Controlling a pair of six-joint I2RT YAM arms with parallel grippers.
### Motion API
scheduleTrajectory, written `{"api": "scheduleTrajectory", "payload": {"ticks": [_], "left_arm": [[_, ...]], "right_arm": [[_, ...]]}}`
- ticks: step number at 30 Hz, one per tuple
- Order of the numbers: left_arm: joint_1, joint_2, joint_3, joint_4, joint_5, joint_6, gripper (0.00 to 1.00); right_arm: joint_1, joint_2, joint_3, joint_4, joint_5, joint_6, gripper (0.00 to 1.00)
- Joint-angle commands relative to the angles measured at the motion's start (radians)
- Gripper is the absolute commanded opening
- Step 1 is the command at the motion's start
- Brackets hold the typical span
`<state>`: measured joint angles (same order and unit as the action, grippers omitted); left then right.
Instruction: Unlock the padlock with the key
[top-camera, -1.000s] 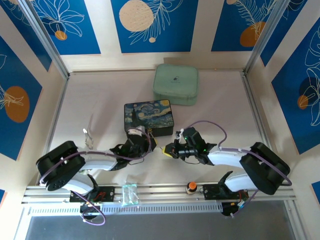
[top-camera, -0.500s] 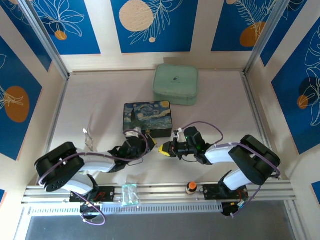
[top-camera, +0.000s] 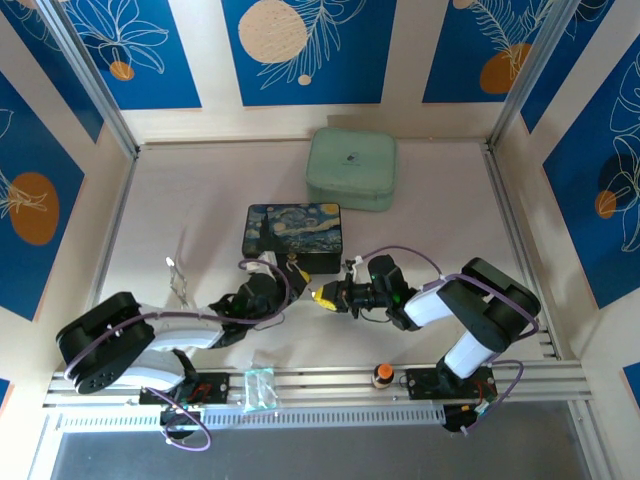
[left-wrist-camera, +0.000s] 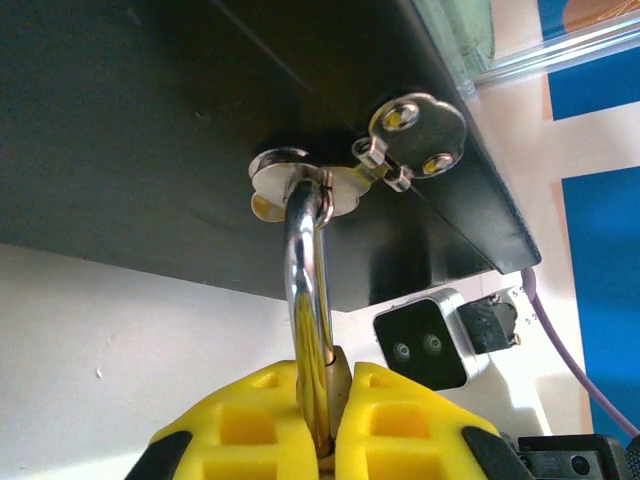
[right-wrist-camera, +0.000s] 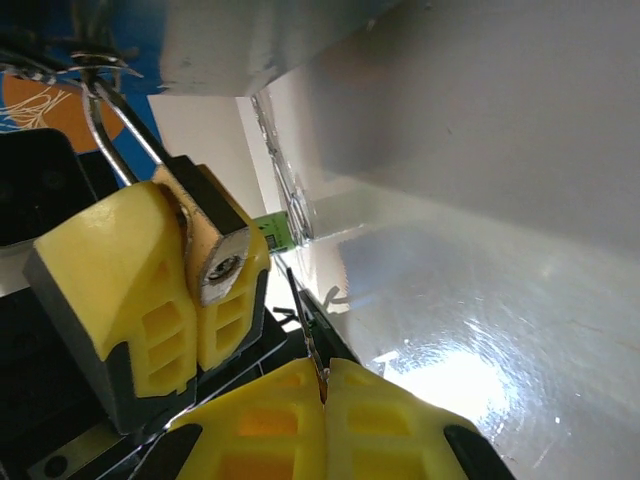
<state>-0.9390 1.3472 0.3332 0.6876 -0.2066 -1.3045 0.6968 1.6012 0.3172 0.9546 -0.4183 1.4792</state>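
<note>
The brass padlock (left-wrist-camera: 347, 375) hangs by its silver shackle (left-wrist-camera: 308, 280) from the hasp (left-wrist-camera: 290, 178) on the front of the starry-night box (top-camera: 293, 233). My left gripper (left-wrist-camera: 335, 390) is shut on the padlock body, and its yellow fingers (right-wrist-camera: 145, 290) hold the lock with the silver keyhole face (right-wrist-camera: 226, 266) turned toward the right wrist camera. My right gripper (right-wrist-camera: 325, 378) is shut on the thin key (right-wrist-camera: 303, 312). The key's blade points up, just right of and below the keyhole, apart from it. From above, the right gripper (top-camera: 325, 296) sits just right of the padlock (top-camera: 297, 272).
A mint green case (top-camera: 351, 168) lies behind the box. An orange-and-black knob (top-camera: 382, 375) sits on the front rail, and a clear plastic piece (top-camera: 259, 388) lies left of it. A small clear stand (top-camera: 177, 277) is at the left.
My right gripper has moved left with the key, closing in on the padlock, and its arm has folded in. The left arm has shifted slightly and still holds the padlock.
</note>
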Motion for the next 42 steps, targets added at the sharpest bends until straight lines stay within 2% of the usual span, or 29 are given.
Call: {"api": "scheduleTrajectory", "payload": {"ticks": [1, 6, 16, 26, 42], "left_arm": [[-0.001, -0.022, 0.006, 0.047, -0.012, 0.002, 0.0], [-0.001, 0.003, -0.005, 0.114, -0.001, -0.028, 0.0], [-0.007, 0.011, -0.012, 0.131, -0.03, -0.038, 0.0], [-0.008, -0.001, -0.005, 0.093, -0.045, -0.038, 0.0], [-0.008, 0.044, 0.008, 0.15, -0.009, -0.063, 0.0]], "right_arm": [[-0.006, 0.012, -0.018, 0.08, 0.001, 0.023, 0.0], [-0.011, 0.034, -0.036, 0.15, 0.017, 0.054, 0.0], [-0.015, 0.131, -0.059, 0.337, 0.035, 0.117, 0.0], [-0.002, 0.13, -0.067, 0.373, 0.056, 0.122, 0.0], [0.015, 0.152, -0.05, 0.448, 0.078, 0.105, 0.0]]}}
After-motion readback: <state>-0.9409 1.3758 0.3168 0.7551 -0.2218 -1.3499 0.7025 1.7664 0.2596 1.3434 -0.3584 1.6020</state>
